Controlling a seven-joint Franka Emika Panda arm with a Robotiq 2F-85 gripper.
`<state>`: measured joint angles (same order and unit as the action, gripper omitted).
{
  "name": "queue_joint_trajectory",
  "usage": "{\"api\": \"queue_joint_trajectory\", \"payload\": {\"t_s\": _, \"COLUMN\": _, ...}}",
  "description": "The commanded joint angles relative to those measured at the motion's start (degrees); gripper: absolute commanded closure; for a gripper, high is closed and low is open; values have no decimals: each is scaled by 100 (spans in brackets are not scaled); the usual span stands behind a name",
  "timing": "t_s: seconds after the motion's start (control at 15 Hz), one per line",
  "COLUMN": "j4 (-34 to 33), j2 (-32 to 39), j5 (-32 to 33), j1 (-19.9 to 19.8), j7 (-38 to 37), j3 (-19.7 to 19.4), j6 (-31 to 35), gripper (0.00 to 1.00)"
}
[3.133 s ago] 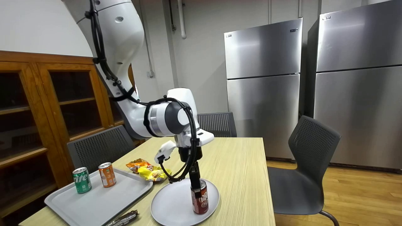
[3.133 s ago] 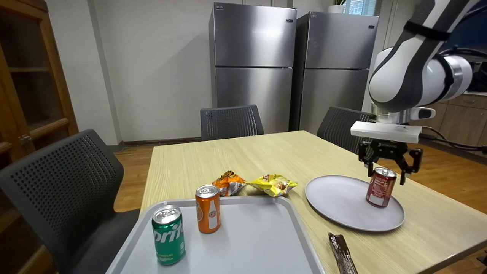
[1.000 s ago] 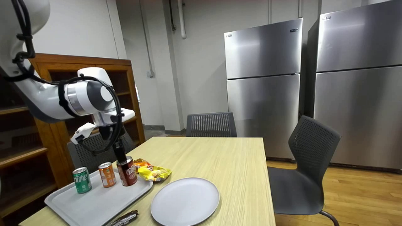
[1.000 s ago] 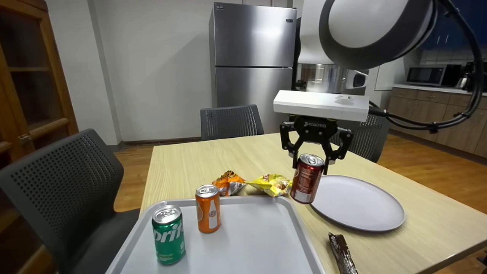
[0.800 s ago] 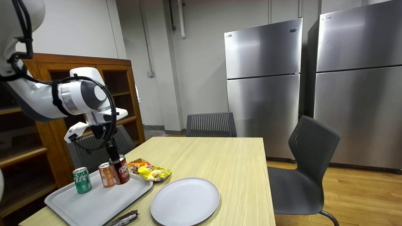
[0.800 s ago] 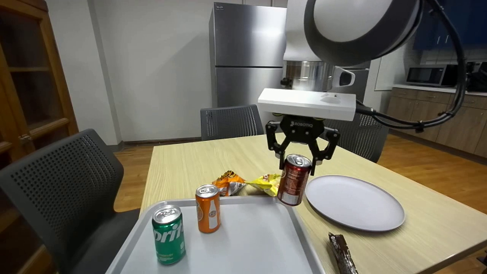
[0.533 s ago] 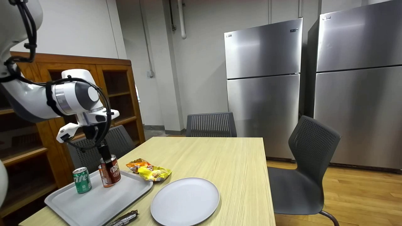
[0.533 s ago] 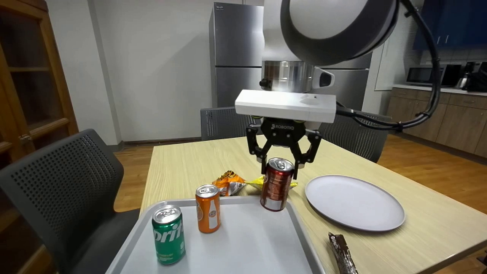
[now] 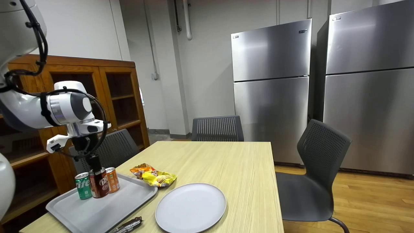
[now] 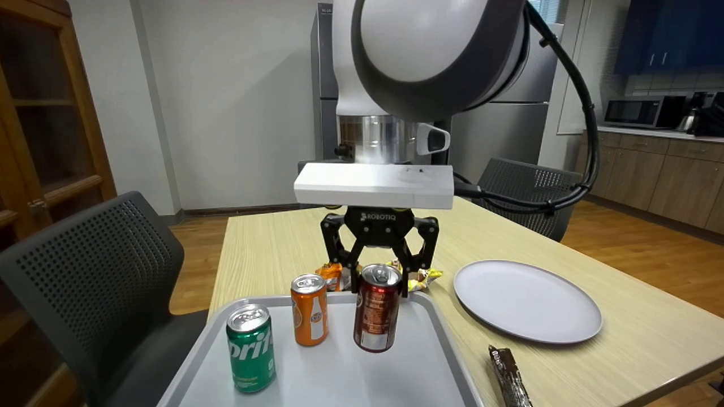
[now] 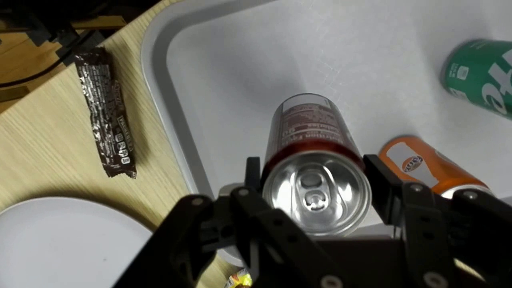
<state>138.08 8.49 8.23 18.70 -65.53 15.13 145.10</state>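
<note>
On the far left, in an exterior view, stood the wooden cabinet (image 10: pixel 42 113), then a dark grey chair (image 10: pixel 96 277) beside the pale wooden table (image 10: pixel 271 249). On to the grey tray (image 10: pixel 334 379) — and there was the green can (image 10: pixel 250 353), upright, lettering showing, with the orange can (image 10: pixel 309 314) upright near it, just to its right. Behind the tray lay an orange snack bag (image 10: pixel 331 276), partly hidden. And then the heart of the action: the black gripper (image 10: pixel 379 284), pointing straight down, jaws partly spread and pinching the dark red can (image 10: pixel 377 311) near its top, a black finger (image 11: pixel 253 173) on either side of it in the wrist view! That can was held roughly upright over the tray, right of the orange one and apart from it; whether its base met the tray, I couldn't tell. Behind it peeked a yellow snack bag (image 10: pixel 423 278). Right of the tray lay a dark wrapped bar (image 10: pixel 509 377), the round plate (image 10: pixel 528 302) sat just past it — and way off right, in the background, stood a microwave (image 10: pixel 630 112)
</note>
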Motion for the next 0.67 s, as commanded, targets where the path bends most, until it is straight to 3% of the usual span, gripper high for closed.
{"api": "queue_joint_trajectory", "payload": {"t_s": 0.0, "j4": -338, "j2": 252, "j5": -121, "j1": 115, "j7": 219, "j3": -1, "j6": -352, "gripper": 60}}
{"api": "queue_joint_trajectory", "payload": {"t_s": 0.6, "j4": -546, "j2": 780, "j5": 49, "j1": 243, "j7": -81, "j3": -315, "j6": -237, "gripper": 60}}
